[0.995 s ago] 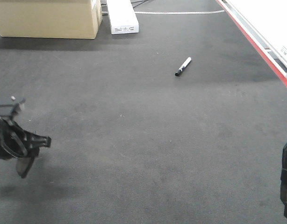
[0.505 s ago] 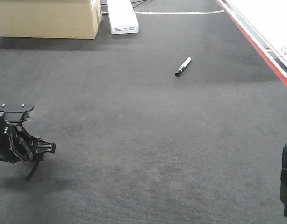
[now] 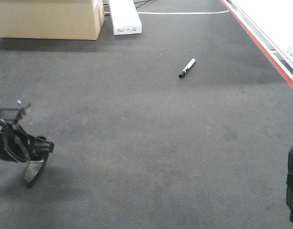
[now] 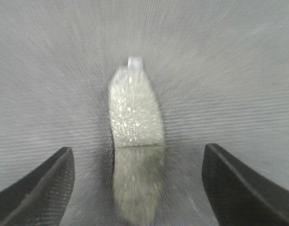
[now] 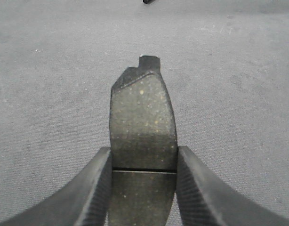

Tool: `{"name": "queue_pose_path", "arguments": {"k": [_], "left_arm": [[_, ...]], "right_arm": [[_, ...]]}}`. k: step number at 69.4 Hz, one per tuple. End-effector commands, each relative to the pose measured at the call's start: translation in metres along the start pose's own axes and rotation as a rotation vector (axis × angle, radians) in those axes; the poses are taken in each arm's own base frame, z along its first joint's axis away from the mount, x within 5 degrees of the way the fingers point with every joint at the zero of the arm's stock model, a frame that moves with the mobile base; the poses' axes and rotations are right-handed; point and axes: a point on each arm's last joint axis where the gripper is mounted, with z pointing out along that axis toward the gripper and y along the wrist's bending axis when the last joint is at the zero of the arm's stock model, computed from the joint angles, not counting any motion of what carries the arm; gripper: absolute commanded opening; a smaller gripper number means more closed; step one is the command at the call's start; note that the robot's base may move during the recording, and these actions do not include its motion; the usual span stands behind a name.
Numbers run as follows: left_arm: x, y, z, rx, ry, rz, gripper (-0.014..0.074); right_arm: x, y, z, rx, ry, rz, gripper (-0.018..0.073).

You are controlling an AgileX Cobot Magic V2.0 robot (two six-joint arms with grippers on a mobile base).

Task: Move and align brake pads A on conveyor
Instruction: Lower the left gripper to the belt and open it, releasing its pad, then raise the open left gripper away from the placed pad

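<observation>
Left end effector [image 4: 136,148] stood spread astride a blurred brake pad [image 4: 135,113]. Right end effector [image 5: 143,149] pinched a second pad [image 5: 142,117]. Both ran lengthwise, tabs pointing away.

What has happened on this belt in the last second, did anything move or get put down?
The left gripper dipped towards the belt, edged right, then drew slightly back. Its jaws now stand open either side of a brake pad on the belt, so it seems to have let go. The right gripper, shut on a second pad, the pen and boxes stayed put.
</observation>
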Motion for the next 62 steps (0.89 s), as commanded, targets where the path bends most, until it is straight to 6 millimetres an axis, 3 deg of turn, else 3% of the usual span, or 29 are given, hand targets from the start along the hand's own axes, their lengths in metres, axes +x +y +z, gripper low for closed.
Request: {"name": "queue_pose_path", "arguments": {"k": [1,12,30,47,62], "left_arm": [[-0.012,-0.005,-0.043,0.015,-0.17,0.03,0.0528],[-0.003,-0.006,-0.085,0.019,-0.305,0.045,0.0485],[0.038,-0.005,-0.146,0.018,-0.513,0.087,0.0414],[0.1,-0.004,-0.205,0.024,-0.76,0.111,0.0396],[0.162,-0.001,-0.218,0.039,-0.879,0.111,0.0396]], "right_arm": [[-0.016,-0.001,-0.005,0.015,-0.112,-0.001,0.0025],[-0.016,-0.001,-0.005,0.015,-0.112,-0.001,0.0025],[-0.016,-0.001,-0.005,0.015,-0.112,-0.001,0.0025],[-0.016,-0.001,-0.005,0.015,-0.112,-0.001,0.0025],[-0.016,-0.001,-0.005,0.015,-0.112,-0.001,0.0025]]}}
